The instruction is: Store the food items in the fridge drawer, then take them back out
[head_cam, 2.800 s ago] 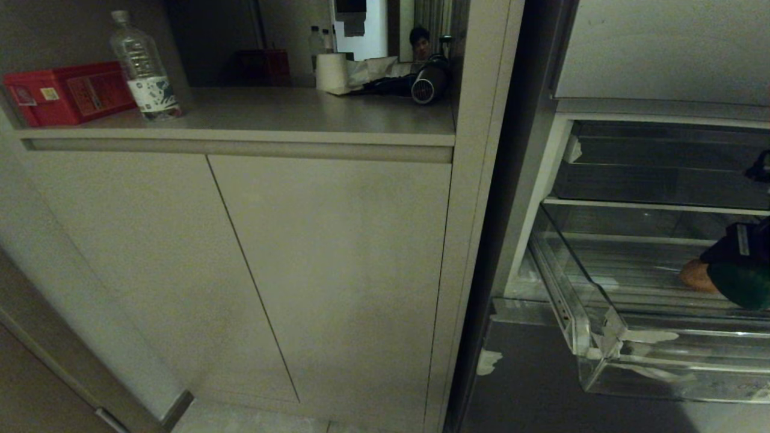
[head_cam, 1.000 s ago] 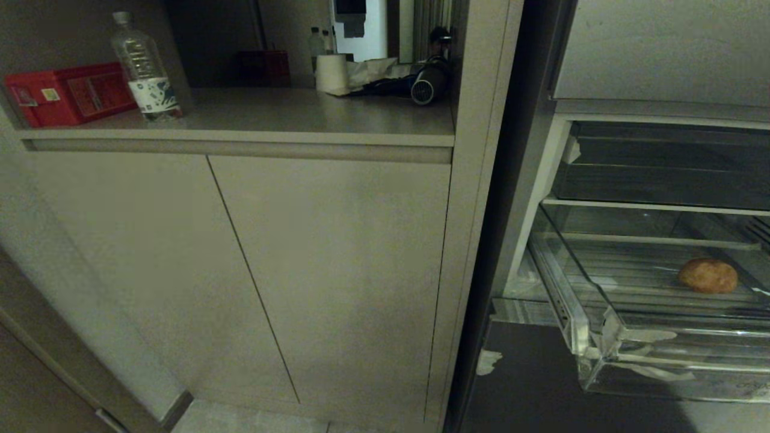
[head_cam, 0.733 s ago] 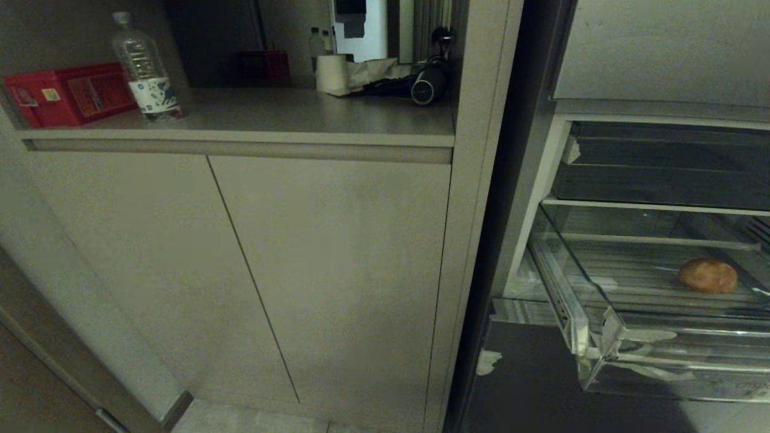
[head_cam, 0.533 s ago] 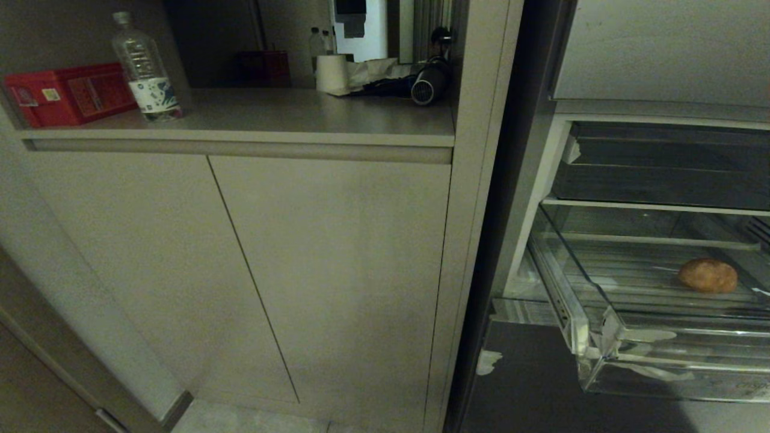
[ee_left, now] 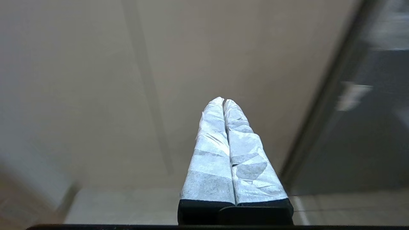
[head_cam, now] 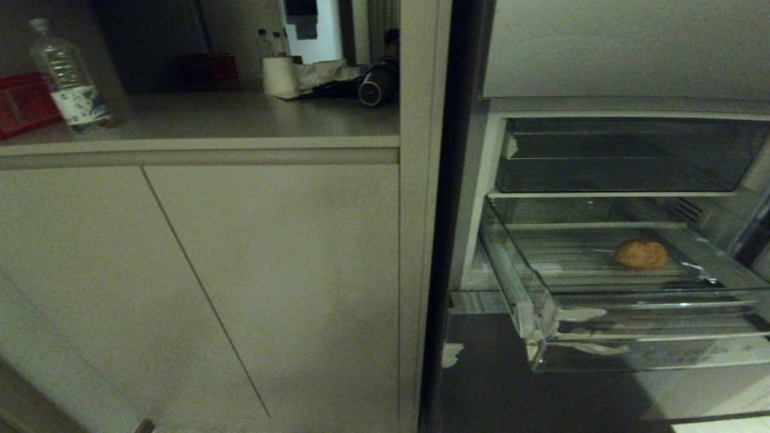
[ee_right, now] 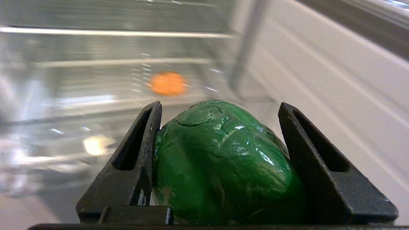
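The clear fridge drawer (head_cam: 649,337) stands pulled out at the right of the head view, with whitish tape scraps on its front edge. One tan-brown food item (head_cam: 641,254) lies on its ribbed floor. In the right wrist view my right gripper (ee_right: 219,107) is shut on a glossy green, pepper-like food item (ee_right: 220,159). It is held in front of the drawer (ee_right: 80,105), and the tan lump (ee_right: 167,83) lies beyond it. Neither arm shows in the head view. My left gripper (ee_left: 223,100) is shut and empty, facing a cabinet door.
Beige cabinet doors (head_cam: 271,282) fill the left. On the counter above stand a water bottle (head_cam: 69,90), a red box (head_cam: 21,105), a paper roll (head_cam: 280,75) and a dark round appliance (head_cam: 373,90). A dark upper bin (head_cam: 619,156) sits over the drawer.
My right gripper with the green item, earlier over the drawer beside the tan lump, has gone out of the head view. The whole head view has since shifted, bringing the fridge nearer the middle.
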Robot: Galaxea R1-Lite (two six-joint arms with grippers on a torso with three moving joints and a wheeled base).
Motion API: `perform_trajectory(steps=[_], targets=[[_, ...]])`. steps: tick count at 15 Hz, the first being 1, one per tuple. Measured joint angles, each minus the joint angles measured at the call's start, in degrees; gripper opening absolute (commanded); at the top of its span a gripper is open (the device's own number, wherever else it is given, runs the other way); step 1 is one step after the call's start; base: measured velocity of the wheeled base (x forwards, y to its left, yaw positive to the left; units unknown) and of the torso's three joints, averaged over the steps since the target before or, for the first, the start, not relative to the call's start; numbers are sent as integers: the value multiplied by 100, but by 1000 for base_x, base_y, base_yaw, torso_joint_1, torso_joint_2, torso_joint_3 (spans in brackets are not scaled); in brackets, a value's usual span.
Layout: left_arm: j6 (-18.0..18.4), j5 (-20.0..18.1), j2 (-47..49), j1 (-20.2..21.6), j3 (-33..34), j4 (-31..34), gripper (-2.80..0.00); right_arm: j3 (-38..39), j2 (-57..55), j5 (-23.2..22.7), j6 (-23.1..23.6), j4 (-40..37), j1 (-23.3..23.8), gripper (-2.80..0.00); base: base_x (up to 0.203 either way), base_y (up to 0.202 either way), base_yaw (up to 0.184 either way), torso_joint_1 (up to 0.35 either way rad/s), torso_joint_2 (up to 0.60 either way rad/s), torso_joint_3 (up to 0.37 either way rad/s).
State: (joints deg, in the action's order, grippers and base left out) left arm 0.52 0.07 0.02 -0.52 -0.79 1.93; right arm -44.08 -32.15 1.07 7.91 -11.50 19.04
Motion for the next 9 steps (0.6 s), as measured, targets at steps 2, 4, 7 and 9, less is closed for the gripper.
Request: perform_trajectory(steps=[2, 4, 7, 9], targets=[[0, 0, 0, -1, 0, 0, -280, 64, 66, 5, -15, -1, 7, -280, -2, 10, -179, 0, 3, 2], [0, 0, 0, 0, 0, -1, -280, 114, 114, 8, -12, -5, 5, -280, 0, 7, -175, 5, 2, 5], [0, 0, 0, 0, 0, -2, -280, 140, 147, 16, 0, -2, 11, -280, 2, 8, -175, 3, 1, 3], [0, 0, 0, 0, 0, -2, -280, 194, 156, 16, -9, -2, 11, -280, 0, 8, -179, 0, 2, 1]])
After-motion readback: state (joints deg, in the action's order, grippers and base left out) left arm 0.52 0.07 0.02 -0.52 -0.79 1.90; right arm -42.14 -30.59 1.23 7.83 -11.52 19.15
